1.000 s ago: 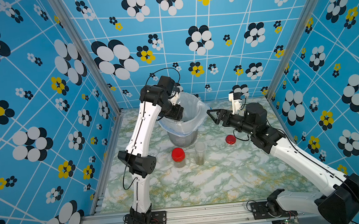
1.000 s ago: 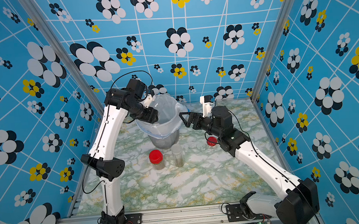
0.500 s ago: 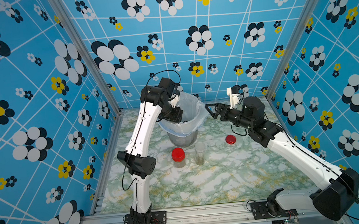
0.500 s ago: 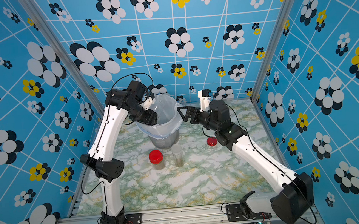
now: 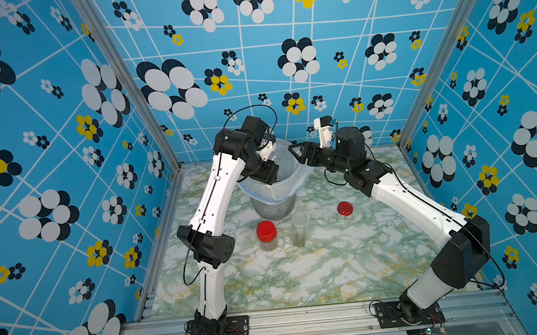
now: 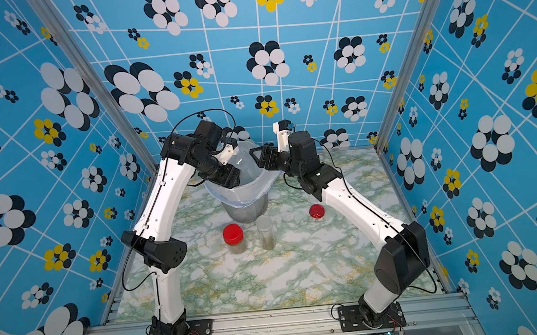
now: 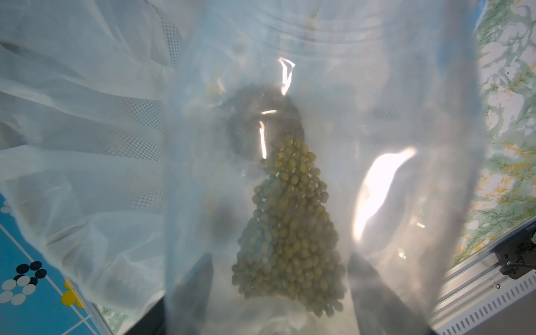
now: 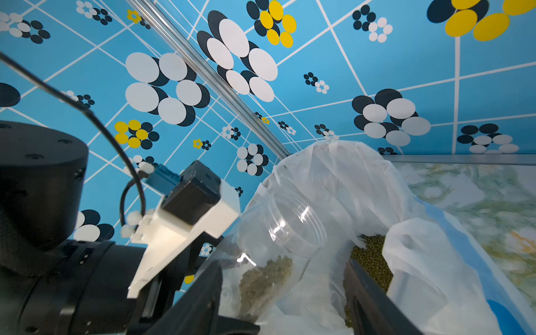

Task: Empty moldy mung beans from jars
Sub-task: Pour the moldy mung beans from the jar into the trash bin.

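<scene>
Over the mouth of the bag-lined bucket (image 5: 274, 208): the left gripper (image 7: 280, 258) is clamped on the open jar (image 8: 290, 232), one finger on each side of its base end. The jar's long axis runs away from that gripper, mouth outward and somewhat raised (its threads show plainly in the right wrist view), so the moldy mung beans (image 7: 290, 226) lie heaped at the base end, short of the mouth. Emptying would seem to turn on dropping the mouth below the base. The right gripper (image 5: 294, 154) faces the jar from the opposite side of the rim, jaws apart and gripping nothing; whether a finger touches the white liner (image 8: 333, 179) cannot be told. Loose beans (image 8: 371, 255) lie in the liner. In both top views the held jar is barely separable from the liner. A red-lidded jar (image 5: 267, 237) and a tall lidless jar (image 5: 299, 229) stand in front of the bucket; a loose red lid (image 5: 345, 208) lies apart.
</scene>
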